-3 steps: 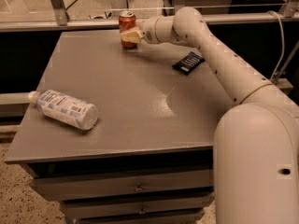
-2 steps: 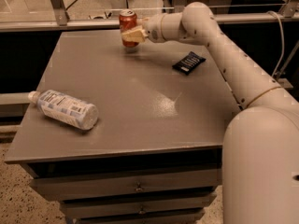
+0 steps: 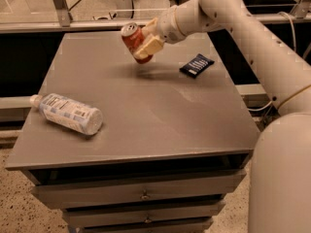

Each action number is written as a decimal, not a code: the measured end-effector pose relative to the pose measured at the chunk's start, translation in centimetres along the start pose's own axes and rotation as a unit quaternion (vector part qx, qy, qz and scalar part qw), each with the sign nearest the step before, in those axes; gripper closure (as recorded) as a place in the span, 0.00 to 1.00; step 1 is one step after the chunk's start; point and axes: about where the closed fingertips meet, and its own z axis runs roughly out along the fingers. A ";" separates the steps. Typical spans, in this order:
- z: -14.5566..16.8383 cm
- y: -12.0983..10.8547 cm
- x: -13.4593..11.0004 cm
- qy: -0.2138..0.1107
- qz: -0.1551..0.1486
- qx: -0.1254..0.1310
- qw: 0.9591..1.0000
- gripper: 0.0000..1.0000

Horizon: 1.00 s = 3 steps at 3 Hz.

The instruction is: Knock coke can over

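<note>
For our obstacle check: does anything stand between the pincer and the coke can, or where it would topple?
Nothing visible. The pincer, at the table's far side, grips the tilted coke can; bottle and blue packet lie apart.

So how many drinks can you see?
2. The coke can is tilted near the far edge of the table, at the robot's hand; the plastic bottle lies on its side near the front left edge. I see none hidden.

We've got the arm [image 3: 262, 47] stretched forward-left from the shoulder, wrist [image 3: 180, 21] pitched down, gripper [image 3: 146, 40] at the far end, fingers clamped on the tilted coke can [image 3: 130, 37].
</note>
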 end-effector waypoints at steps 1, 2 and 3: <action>-1.9 3.7 0.2 0.086 -0.125 -0.059 0.987 1.00; -2.5 5.8 0.2 0.142 -0.211 -0.094 0.963 0.85; -2.6 7.0 -0.1 0.169 -0.266 -0.115 0.942 0.61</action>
